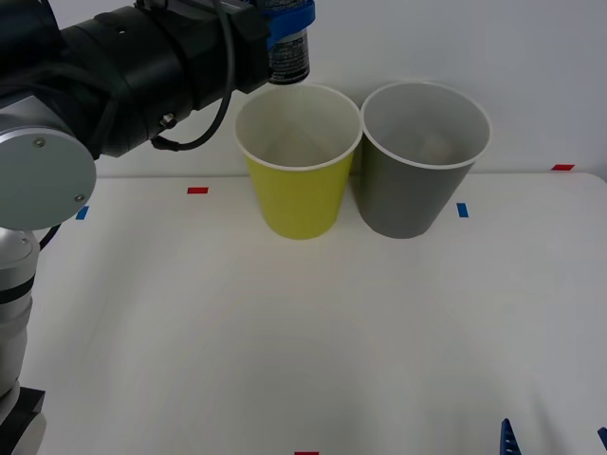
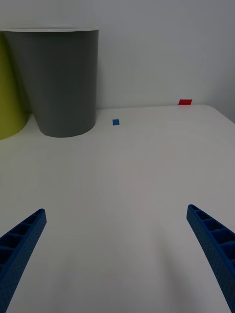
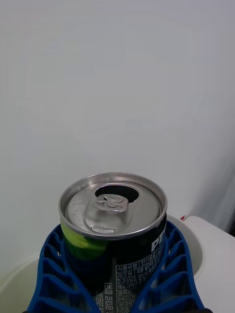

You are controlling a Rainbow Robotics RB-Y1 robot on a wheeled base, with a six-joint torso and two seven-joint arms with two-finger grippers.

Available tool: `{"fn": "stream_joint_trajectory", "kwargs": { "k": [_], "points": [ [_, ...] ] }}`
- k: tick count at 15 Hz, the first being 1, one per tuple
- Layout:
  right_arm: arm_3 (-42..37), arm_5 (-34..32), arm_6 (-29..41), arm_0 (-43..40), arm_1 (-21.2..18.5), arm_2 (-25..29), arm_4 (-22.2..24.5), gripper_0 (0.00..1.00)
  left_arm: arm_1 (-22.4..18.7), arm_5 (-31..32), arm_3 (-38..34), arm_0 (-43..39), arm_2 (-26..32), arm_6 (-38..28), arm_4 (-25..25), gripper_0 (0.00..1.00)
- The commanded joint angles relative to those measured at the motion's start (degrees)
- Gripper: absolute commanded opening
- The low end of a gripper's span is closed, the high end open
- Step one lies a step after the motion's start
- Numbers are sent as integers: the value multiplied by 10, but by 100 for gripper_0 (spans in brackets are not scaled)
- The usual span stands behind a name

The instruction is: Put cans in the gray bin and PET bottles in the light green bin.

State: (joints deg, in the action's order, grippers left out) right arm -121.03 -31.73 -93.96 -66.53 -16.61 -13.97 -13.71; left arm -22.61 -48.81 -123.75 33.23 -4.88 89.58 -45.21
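Small dark drink can with silver pull-tab top [image 3: 112, 220] is clamped in the left end effector [image 1: 288, 38], arm extended above the yellow-green plastic bin's [image 1: 299, 194] rim. Right end effector [image 2: 117, 254] rests low over the white bench [image 1: 303, 332], fingers spread wide.

The small dark drink can [image 3: 113, 230] is showing a brushed, satin-silver metal top and a glossy printed wall. The ribbed blue fingers [image 3: 54, 274] gripping it are looking like matt plastic. The yellow-green round bin [image 1: 299, 161] and the gray round bin [image 1: 422, 156] are presenting smooth matt plastic; the white table [image 1: 313, 332] is appearing smooth and matt.
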Motion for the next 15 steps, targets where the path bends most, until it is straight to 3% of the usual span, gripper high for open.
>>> {"fn": "stream_joint_trajectory", "kwargs": {
  "k": [1,11,15],
  "points": [
    [0,0,0,0,0,0,0,100,-2,65,79,57,-52,1,8,0],
    [0,0,0,0,0,0,0,100,23,287,294,147,-202,2,21,0],
    [0,0,0,0,0,0,0,100,52,302,338,170,-203,9,26,0]
  ]
}}
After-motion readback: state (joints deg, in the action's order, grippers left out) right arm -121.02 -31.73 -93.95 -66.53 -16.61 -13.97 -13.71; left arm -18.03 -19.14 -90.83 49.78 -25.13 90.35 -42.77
